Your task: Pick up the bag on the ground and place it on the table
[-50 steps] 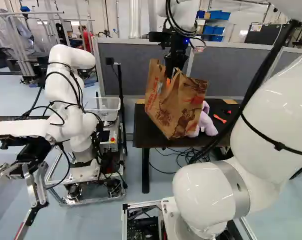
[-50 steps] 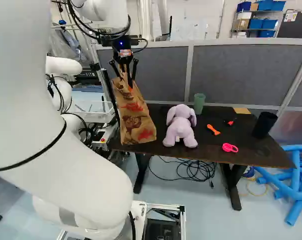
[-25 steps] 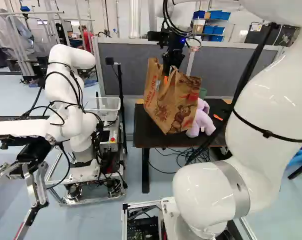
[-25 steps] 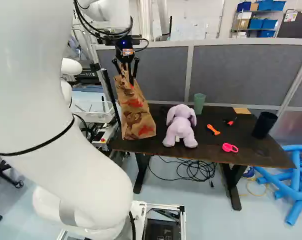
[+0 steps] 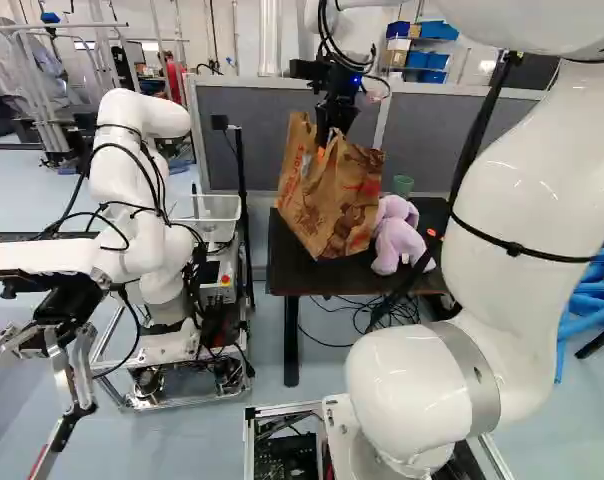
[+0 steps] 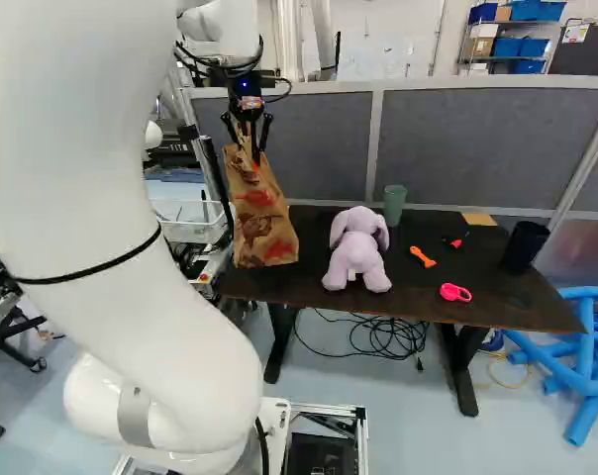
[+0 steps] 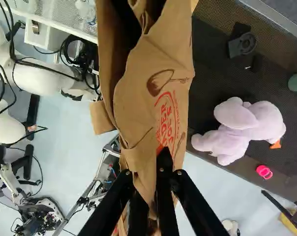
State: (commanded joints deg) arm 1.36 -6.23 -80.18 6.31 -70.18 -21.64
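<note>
Had the claw (image 6: 250, 154) clamped on the crumpled top of the brown paper bag (image 6: 264, 213) — with paper pinched between both fingers. Held the bag tilted at the left end of the dark table (image 6: 398, 302) in the right base view, beside the lilac plush toy (image 6: 356, 252) yet apart from it. Could not tell contact of bag base and tabletop from a slight gap — saw too a green cup (image 6: 394, 204) just behind the toy.

Red lettering (image 7: 167, 120) stands on the brown paper bag (image 7: 153, 59).
</note>
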